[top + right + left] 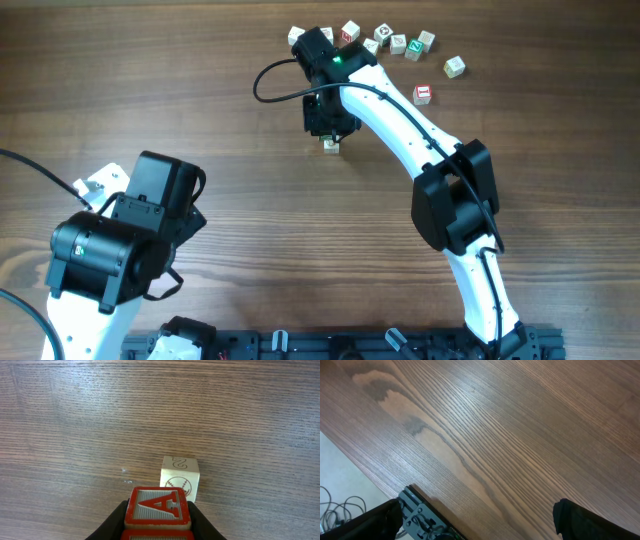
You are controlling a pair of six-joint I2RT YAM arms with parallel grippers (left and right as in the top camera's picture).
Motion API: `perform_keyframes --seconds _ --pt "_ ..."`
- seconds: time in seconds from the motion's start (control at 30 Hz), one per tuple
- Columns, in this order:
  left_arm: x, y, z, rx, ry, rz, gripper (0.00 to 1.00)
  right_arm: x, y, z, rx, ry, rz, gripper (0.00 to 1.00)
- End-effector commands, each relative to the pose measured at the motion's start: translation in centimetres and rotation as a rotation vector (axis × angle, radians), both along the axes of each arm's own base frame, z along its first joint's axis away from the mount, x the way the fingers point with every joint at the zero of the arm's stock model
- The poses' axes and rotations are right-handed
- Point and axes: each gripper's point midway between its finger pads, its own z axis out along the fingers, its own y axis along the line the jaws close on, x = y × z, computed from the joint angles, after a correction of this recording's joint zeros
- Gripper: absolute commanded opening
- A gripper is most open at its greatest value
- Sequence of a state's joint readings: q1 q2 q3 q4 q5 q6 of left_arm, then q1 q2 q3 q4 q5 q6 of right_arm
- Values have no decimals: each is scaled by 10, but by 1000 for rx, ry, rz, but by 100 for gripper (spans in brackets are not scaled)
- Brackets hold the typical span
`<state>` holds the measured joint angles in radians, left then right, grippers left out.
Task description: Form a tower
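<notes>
Right wrist | tower [180, 480]: one pale baseball-print cube showing, on table [75, 420] just ahead of right gripper [159, 522], which is clamped on red A cube [159, 505] | left gripper [476, 522] spread, empty | likely light, rigid, tippy; grip opposite side faces.

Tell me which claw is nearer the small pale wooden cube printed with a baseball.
Right. The right claw, shut on a red-framed letter A block, is right beside that cube; the left claw, open, is far off near the table's front-left edge.
</notes>
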<state>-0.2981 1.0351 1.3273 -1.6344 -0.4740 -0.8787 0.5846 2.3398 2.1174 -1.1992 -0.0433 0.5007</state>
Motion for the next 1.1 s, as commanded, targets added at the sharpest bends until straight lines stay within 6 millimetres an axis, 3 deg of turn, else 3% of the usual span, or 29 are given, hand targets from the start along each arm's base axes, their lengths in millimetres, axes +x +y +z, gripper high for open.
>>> perform_keyframes --seconds 0.0,0.17,0.53,1.07 --pt "-1 1 1 -6 -12 23 100 1 -1 -7 -29 -4 -21 5" --pt "-1 1 1 -6 -12 23 100 -10 -11 -11 -73 42 -20 5" --pt "-1 1 1 -6 -12 23 100 -6 -6 -28 -63 53 -26 5" --pt "-1 1 1 -6 -12 23 100 -3 -10 -28 -90 30 3 5"
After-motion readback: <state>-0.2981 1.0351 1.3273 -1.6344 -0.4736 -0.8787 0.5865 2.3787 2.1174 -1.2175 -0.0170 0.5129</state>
